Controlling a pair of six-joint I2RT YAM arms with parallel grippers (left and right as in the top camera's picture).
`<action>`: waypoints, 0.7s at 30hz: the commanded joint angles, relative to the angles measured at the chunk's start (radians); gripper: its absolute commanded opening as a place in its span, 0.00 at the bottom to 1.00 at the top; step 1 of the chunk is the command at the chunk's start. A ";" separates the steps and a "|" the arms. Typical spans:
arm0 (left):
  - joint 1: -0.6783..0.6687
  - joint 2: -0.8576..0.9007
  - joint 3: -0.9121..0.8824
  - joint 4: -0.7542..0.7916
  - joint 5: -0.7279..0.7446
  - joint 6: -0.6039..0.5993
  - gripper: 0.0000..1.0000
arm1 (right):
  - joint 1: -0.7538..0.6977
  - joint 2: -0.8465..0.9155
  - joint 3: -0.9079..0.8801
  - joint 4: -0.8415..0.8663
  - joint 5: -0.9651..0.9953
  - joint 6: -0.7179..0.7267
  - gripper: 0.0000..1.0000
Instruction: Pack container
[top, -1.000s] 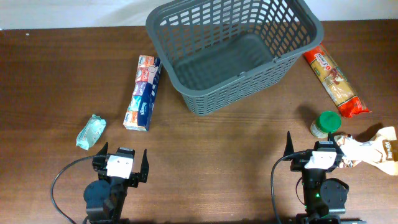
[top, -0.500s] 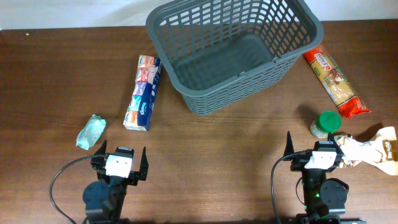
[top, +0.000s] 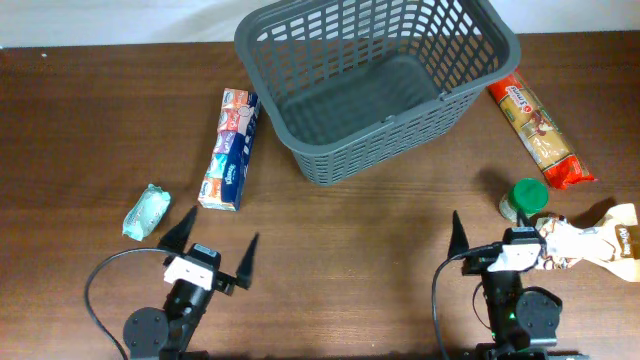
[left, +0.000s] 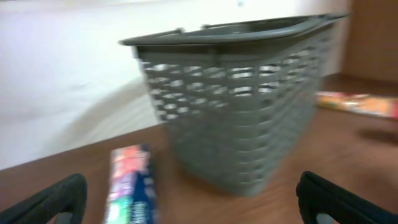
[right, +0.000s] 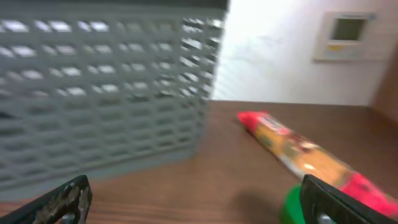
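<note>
Both pincers wide, basket (top: 400, 140) far ahead
My left pincer (top: 224, 226) and right pincer (top: 498, 228) gape near the table's (top: 80, 120) front edge; the basket stands upright well beyond, between them, dark grey, lattice-walled, solid-rimmed, round-cornered.

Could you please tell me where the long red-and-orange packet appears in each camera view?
Overhead: the red-and-orange packet lies upper right, slanted, just right of the basket.
Left wrist: blurred, at the right edge at mid-height, past the basket's right side.
Right wrist: lower right of centre, slanting toward the bottom right corner.
Shared landmark: the grey basket, always to the packet's left.
</note>
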 joint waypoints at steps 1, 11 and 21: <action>0.006 -0.008 0.013 0.005 0.138 -0.097 0.99 | 0.010 -0.011 0.054 0.011 -0.159 0.063 0.99; 0.006 -0.008 0.022 0.054 0.219 -0.096 0.99 | 0.009 0.015 0.169 -0.002 -0.323 0.135 0.99; 0.006 0.045 0.146 0.106 0.384 -0.156 0.99 | 0.008 0.060 0.283 0.065 -0.463 0.100 0.99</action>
